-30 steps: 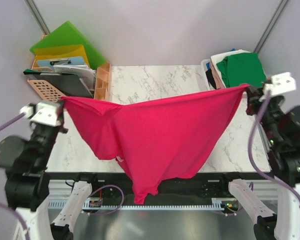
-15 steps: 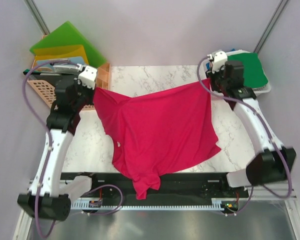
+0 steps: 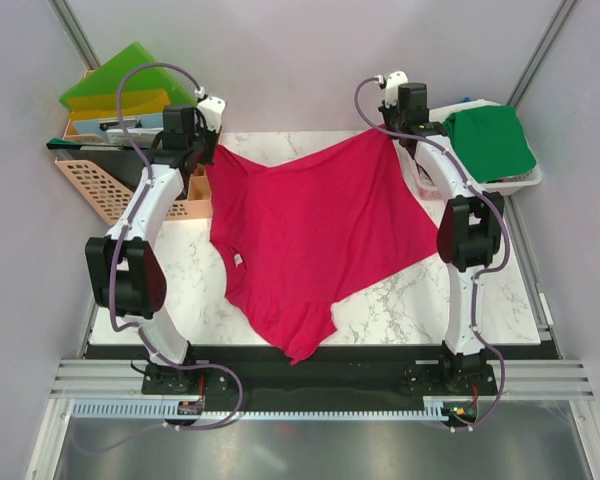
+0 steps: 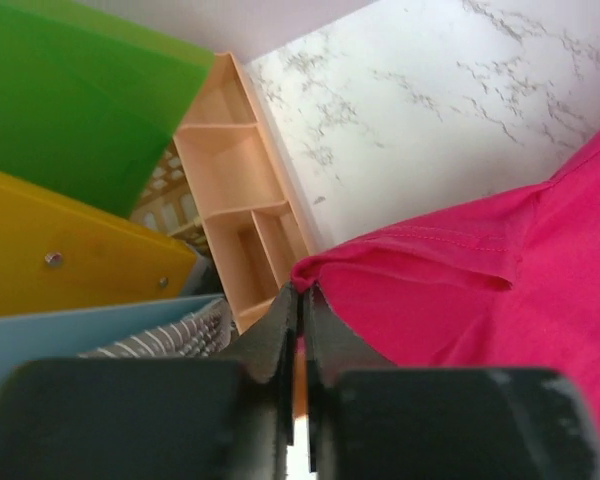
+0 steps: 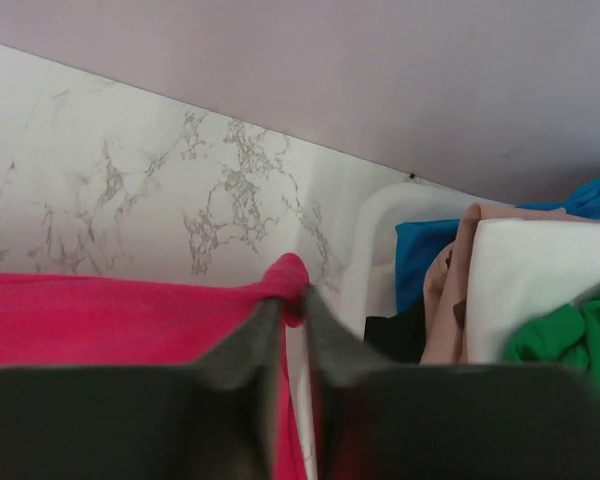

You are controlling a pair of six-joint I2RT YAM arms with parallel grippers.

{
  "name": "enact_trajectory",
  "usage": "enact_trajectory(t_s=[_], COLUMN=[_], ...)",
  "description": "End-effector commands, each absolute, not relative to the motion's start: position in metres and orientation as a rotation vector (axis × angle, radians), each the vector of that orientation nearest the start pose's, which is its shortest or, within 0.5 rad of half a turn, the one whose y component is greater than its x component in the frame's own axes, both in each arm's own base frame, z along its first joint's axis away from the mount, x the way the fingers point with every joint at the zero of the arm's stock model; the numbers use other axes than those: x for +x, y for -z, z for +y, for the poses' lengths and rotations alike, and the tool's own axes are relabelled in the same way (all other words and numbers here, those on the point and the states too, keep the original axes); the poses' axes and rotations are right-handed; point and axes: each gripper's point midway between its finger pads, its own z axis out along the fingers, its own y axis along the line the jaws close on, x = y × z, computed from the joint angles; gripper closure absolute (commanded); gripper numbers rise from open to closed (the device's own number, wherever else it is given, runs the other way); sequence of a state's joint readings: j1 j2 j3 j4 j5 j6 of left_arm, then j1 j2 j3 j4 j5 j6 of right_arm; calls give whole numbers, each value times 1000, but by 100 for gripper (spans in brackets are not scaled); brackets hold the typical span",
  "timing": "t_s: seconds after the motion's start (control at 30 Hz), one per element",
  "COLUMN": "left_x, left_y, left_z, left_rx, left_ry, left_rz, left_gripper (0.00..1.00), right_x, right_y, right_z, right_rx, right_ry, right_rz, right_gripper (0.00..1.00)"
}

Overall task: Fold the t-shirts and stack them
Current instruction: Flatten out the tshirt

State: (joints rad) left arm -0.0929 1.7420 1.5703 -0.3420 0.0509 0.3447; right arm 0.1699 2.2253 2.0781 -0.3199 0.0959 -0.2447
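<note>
The crimson-pink t-shirt is spread over the marble table, its two far corners lifted, its near end hanging over the front edge. My left gripper is shut on the shirt's far-left corner next to the peach organiser. My right gripper is shut on the far-right corner beside the white basket. A green t-shirt tops the pile in that basket; white, beige-pink and black shirts show below it.
A white basket stands at the far right. At the far left are green and yellow plastic folders, a peach compartment organiser and a peach lattice tray. The arm bases sit along the near edge.
Both arms have carried the shirt's corners toward the far edge of the table and lower. The shirt has gone from hanging stretched in the air to lying mostly on the table.
</note>
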Motion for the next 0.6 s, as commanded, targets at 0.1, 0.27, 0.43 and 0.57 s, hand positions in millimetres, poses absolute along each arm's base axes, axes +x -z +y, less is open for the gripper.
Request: enact_trajectory(t_s=[0.1,0.27,0.43,0.57], left_x=[539,528,497,436], left_y=[-269,-268,-278,-275], left_z=[-42,-24,-17,-40], left_rx=[448,418,417,455], left_ry=[-219,-332,-356,-144], left_rz=[1922,1901,1875,1924], left_gripper=[44,37,35,35], right_x=[635,598,534,470], right_y=[-222,-210,-239,-240], right_z=[71,50,37,56], right_rx=[-203,-123,-128,-289], right_ry=[244,362,354,188], right_rz=[1918,1901,1869,1970], right_gripper=[39,27,26,26])
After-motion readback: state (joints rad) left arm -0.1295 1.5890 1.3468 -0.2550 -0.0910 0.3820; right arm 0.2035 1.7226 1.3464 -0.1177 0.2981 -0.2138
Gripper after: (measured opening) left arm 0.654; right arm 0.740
